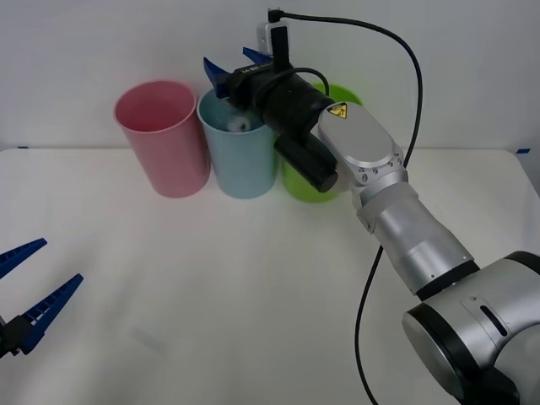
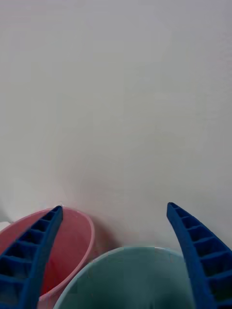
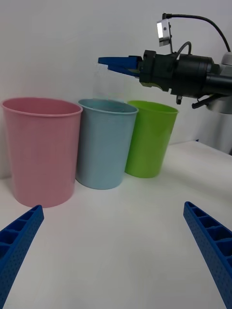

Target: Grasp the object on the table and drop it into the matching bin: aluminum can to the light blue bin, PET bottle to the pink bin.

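Observation:
My right gripper (image 1: pixel 226 57) (image 2: pixel 114 207) (image 3: pixel 113 63) hovers open just above the mouth of the light blue bin (image 1: pixel 245 164) (image 2: pixel 130 275) (image 3: pixel 104 145), with nothing between its fingers. A small pale silvery shape, the object (image 1: pixel 236 124), shows inside that bin's mouth. In the left wrist view a faint blurred shape (image 3: pixel 105 82) sits between the fingers and the rim. I cannot tell whether it is the aluminum can. The pink bin (image 1: pixel 164 143) (image 2: pixel 72 241) (image 3: pixel 41 149) touches the blue one on its left. My left gripper (image 1: pixel 61 261) (image 3: pixel 113 207) is held open well above the table (image 1: pixel 253 295) at the near left.
A lime green cup (image 1: pixel 308 186) (image 3: pixel 147 140) stands right of the blue bin, partly behind my right wrist. A black cable (image 1: pixel 396 51) loops from the wrist camera down past the right arm. A plain white wall rises behind the cups.

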Controlling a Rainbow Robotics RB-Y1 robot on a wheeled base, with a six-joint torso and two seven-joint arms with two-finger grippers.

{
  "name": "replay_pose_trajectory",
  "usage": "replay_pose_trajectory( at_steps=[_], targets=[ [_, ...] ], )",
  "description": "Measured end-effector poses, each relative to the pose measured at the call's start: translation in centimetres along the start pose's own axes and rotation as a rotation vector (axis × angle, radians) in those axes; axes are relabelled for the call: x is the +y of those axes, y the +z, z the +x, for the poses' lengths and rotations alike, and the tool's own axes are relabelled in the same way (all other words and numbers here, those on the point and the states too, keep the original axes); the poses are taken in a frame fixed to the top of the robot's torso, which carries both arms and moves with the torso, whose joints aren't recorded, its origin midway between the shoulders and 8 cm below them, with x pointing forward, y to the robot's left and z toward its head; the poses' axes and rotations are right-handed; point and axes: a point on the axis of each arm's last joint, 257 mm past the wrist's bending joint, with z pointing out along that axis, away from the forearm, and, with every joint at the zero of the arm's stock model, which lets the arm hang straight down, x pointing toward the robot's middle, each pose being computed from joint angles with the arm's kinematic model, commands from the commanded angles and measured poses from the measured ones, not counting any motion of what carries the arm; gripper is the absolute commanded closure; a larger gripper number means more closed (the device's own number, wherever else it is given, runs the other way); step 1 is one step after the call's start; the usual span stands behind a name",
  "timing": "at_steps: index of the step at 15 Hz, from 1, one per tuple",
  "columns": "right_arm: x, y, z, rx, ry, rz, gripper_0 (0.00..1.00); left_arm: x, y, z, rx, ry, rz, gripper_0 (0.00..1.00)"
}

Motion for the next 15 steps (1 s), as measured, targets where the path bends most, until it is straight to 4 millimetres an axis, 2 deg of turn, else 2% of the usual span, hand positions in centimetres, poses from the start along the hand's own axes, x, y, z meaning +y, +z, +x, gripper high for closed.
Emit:
replay_pose_trajectory(
  at_steps=[4, 6, 12, 15],
  targets=[
    [-0.1, -0.4, -0.3, -0.003, -0.001, -0.020, 0.00, 0.0, 0.0, 0.0, 0.000, 0.000, 0.000, 0.00],
    [-0.3, -1.3, -0.9, -0.021, -0.011, -0.032, 0.00, 0.0, 0.0, 0.0, 0.000, 0.000, 0.000, 0.00],
    [0.7, -7.1, -1.3, -0.058, -0.055, -0.119, 0.00, 0.0, 0.0, 0.0, 0.000, 0.000, 0.000, 0.00],
    [0.8, -11.0, -0.4, -0.052, -0.071, -0.143, 0.00, 0.0, 0.0, 0.0, 0.000, 0.000, 0.000, 0.00]
  ],
)
